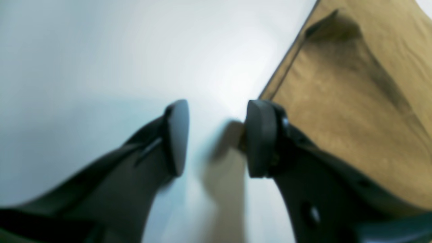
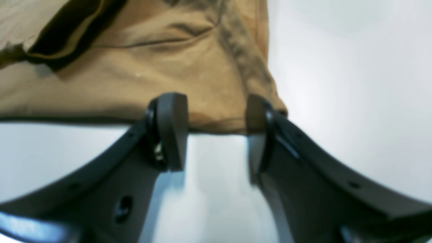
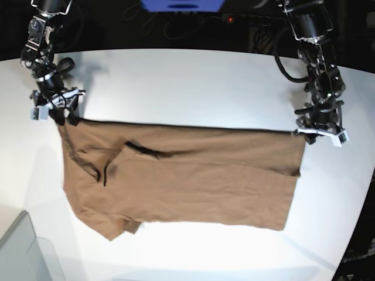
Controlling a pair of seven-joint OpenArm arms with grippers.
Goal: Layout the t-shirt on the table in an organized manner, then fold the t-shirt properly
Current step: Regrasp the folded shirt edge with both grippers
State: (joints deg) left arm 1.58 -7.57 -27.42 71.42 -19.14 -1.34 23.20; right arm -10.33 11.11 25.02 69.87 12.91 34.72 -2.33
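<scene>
The brown t-shirt (image 3: 187, 175) lies spread sideways on the white table (image 3: 187, 82), with some folds near its left end. My right gripper (image 3: 61, 117) is at the shirt's top left corner. In the right wrist view it (image 2: 214, 131) is open, with the shirt's edge (image 2: 216, 114) lying at its fingertips. My left gripper (image 3: 310, 136) is at the shirt's top right corner. In the left wrist view it (image 1: 217, 138) is open over bare table, one finger (image 1: 260, 138) against the shirt's edge (image 1: 337, 101).
A grey-translucent bin corner (image 3: 23, 252) sits at the front left. The table's curved edge runs along the back and down the right side (image 3: 363, 193). Dark equipment stands behind the table.
</scene>
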